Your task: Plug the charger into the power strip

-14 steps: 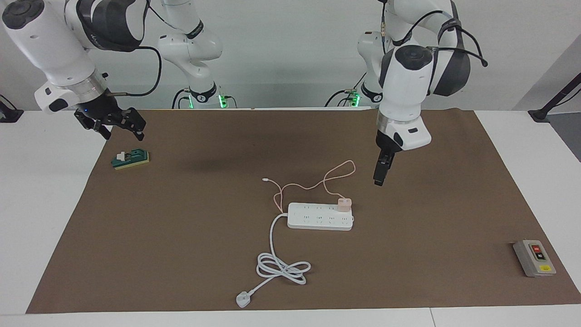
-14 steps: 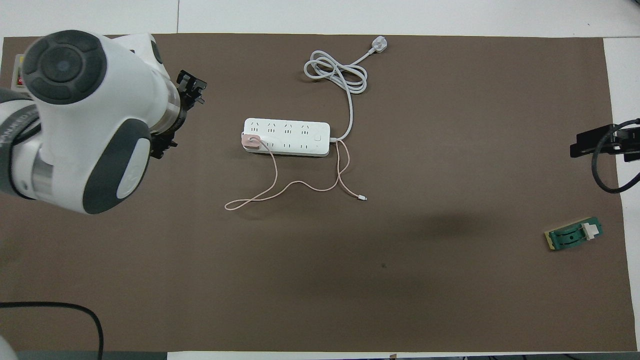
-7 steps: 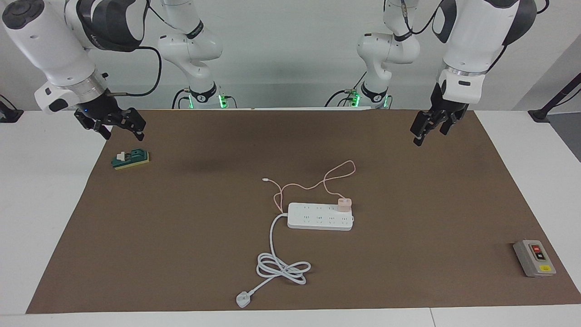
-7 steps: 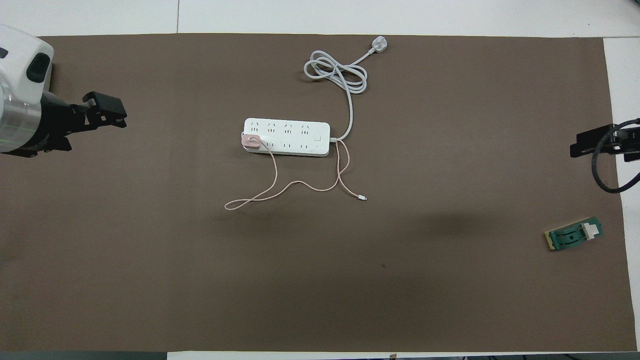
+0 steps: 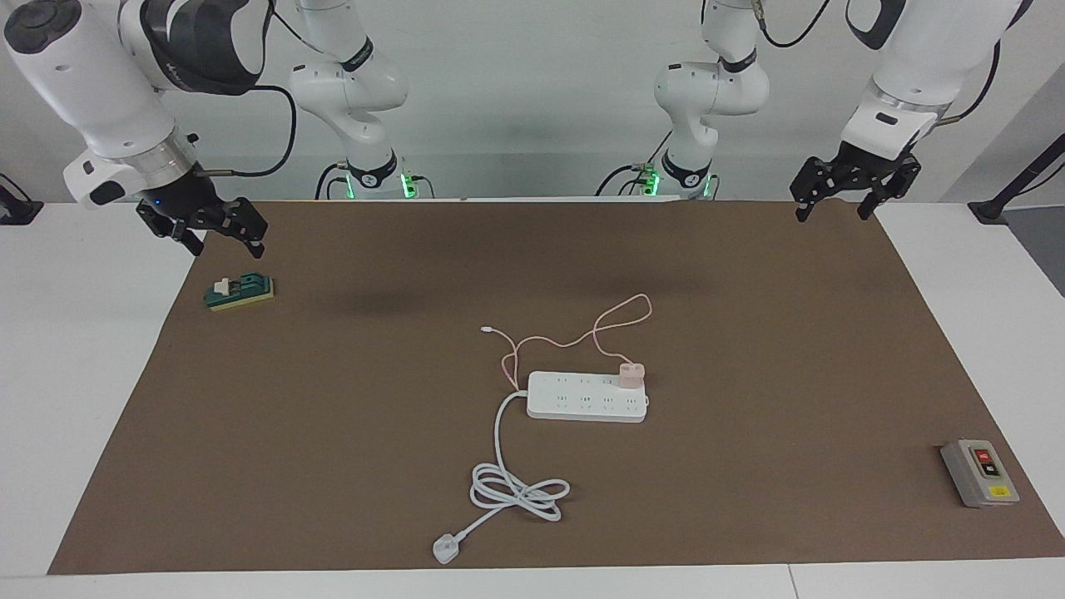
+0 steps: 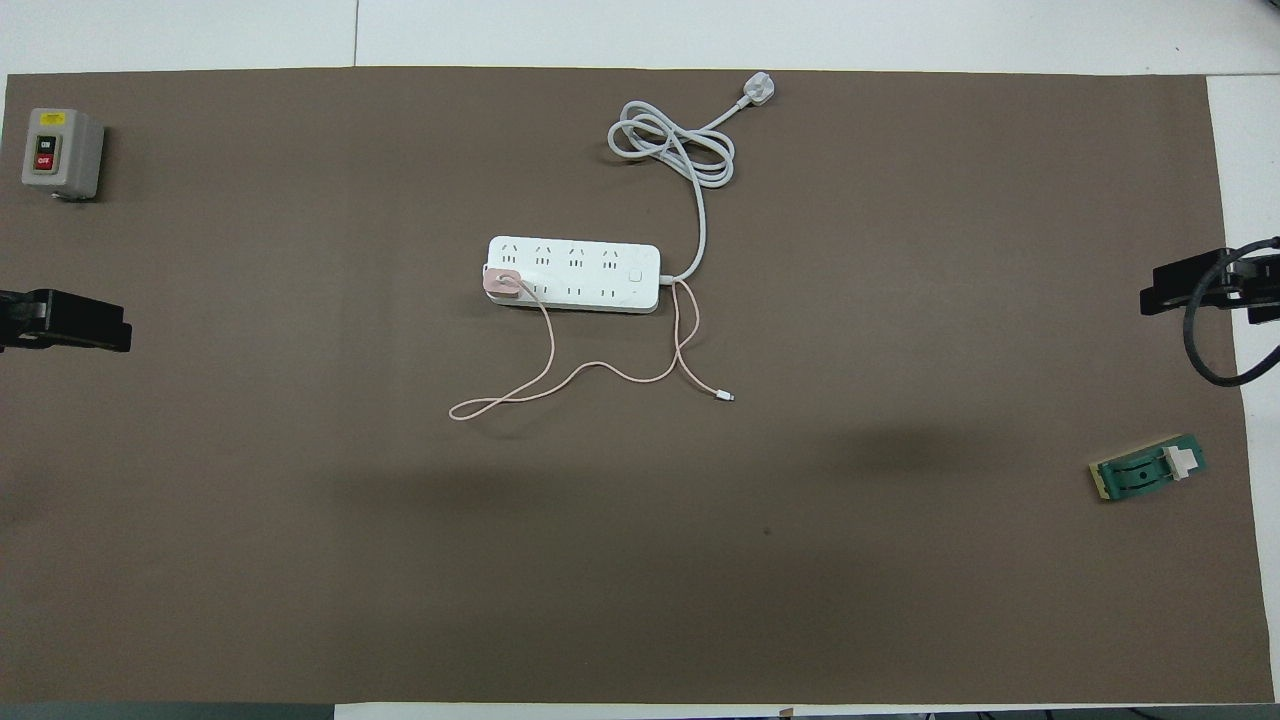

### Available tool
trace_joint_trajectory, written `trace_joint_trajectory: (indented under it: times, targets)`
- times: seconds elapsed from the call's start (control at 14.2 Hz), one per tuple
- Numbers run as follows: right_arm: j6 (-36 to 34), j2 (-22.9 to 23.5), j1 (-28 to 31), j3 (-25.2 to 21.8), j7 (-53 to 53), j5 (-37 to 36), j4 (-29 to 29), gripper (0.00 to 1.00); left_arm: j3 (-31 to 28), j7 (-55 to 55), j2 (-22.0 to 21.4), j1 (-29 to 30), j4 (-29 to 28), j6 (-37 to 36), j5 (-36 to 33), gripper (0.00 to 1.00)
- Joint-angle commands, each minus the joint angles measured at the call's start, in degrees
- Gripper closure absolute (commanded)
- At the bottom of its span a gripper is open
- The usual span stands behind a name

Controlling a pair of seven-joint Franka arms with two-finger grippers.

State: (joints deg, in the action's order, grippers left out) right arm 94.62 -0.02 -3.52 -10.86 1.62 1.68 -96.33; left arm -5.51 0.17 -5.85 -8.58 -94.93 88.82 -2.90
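Note:
The white power strip (image 5: 582, 399) (image 6: 574, 275) lies flat in the middle of the brown mat. The pale-pink charger (image 5: 631, 373) (image 6: 502, 283) stands on the strip's end toward the left arm, at an outlet there. Its thin pink cable (image 5: 624, 314) (image 6: 560, 382) loops over the mat on the robots' side of the strip. My left gripper (image 5: 834, 215) (image 6: 65, 320) hangs open and holds nothing, over the mat's edge at the left arm's end. My right gripper (image 5: 226, 245) (image 6: 1190, 285) waits open over the mat's edge at the right arm's end, off to one side of the green block.
The strip's thick white cord (image 5: 516, 491) (image 6: 670, 145) coils farther from the robots and ends in a white plug (image 5: 446, 549) (image 6: 757, 92). A grey switch box (image 5: 979, 472) (image 6: 60, 152) sits at the left arm's end. A green-and-yellow block (image 5: 240, 291) (image 6: 1148, 470) lies nearer the robots than the right gripper.
The left arm has lifted away from beside the strip and swung out to its own end of the mat, uncovering the switch box in the overhead view. The right arm has not moved.

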Motion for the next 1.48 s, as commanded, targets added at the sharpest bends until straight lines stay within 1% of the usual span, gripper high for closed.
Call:
trace_joint_trajectory:
  times: [0.0, 0.07, 0.21, 0.35, 0.49, 0.63, 0.77, 0.84, 1.41]
  targets:
    - [-0.5, -0.9, 0.4, 0.4, 0.3, -1.0, -0.5, 0.00, 0.6, 0.6, -4.0, 4.4, -4.0, 0.2, 0.6, 0.00]
    - [-0.5, -0.9, 0.4, 0.4, 0.3, -1.0, -0.5, 0.00, 0.6, 0.6, -4.9, 4.6, -5.2, 1.3, 0.5, 0.00]
    - [-0.5, -0.9, 0.4, 0.4, 0.3, -1.0, -0.5, 0.00, 0.6, 0.5, -5.8, 4.7, -5.6, 1.6, 0.5, 0.00]
    - [-0.5, -0.8, 0.4, 0.3, 0.3, -1.0, -0.5, 0.00, 0.6, 0.6, -5.5, 4.6, -4.5, 2.2, 0.5, 0.00]
    - [-0.5, -0.9, 0.4, 0.3, 0.3, -1.0, -0.5, 0.00, 0.7, 0.7, -4.8, 3.9, -2.9, 1.3, 0.5, 0.00]
    - [-0.5, -0.8, 0.4, 0.4, 0.3, -1.0, -0.5, 0.00, 1.2, 0.7, -3.1, 4.4, -2.0, 0.0, 0.5, 0.00]
    - [-0.5, -0.9, 0.4, 0.4, 0.3, -1.0, -0.5, 0.00, 1.5, 0.7, 1.5, 4.6, 3.7, -4.4, 0.5, 0.00]
    - [-0.5, -0.9, 0.4, 0.4, 0.3, -1.0, -0.5, 0.00, 1.4, 0.7, 1.8, 4.5, 4.5, -4.5, 0.8, 0.00]
    - [-0.5, -0.9, 0.4, 0.4, 0.3, -1.0, -0.5, 0.00, 1.7, 1.8, 1.2, 4.5, 3.3, -4.4, 1.6, 0.00]
